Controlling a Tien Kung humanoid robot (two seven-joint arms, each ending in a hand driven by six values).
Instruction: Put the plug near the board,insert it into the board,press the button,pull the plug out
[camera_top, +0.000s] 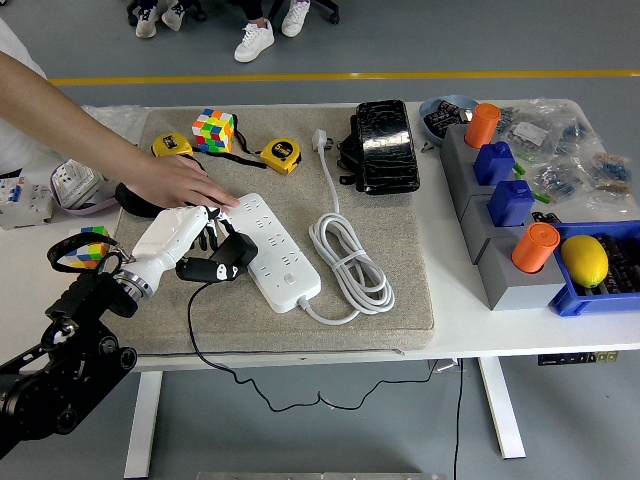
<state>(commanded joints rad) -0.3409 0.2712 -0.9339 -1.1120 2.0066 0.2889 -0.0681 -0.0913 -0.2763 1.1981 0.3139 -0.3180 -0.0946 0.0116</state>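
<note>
1. One left hand (178, 238), white-shelled, its fingers curled around one black plug (228, 258) at the left edge of the board.
2. One white power board (275, 250), a long rigid bar, lying on a grey felt-like mat (400, 290) on the table (470, 330).
3. One person's hand (180, 180) pressing flat on the board's far end.
4. Two yellow tape measures (281, 155); two colourful cubes (213, 129).

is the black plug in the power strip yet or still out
Cannot tell for sure. The left hand holds the black plug right at the power strip's left edge, tilted; whether its prongs are seated is hidden.
</note>
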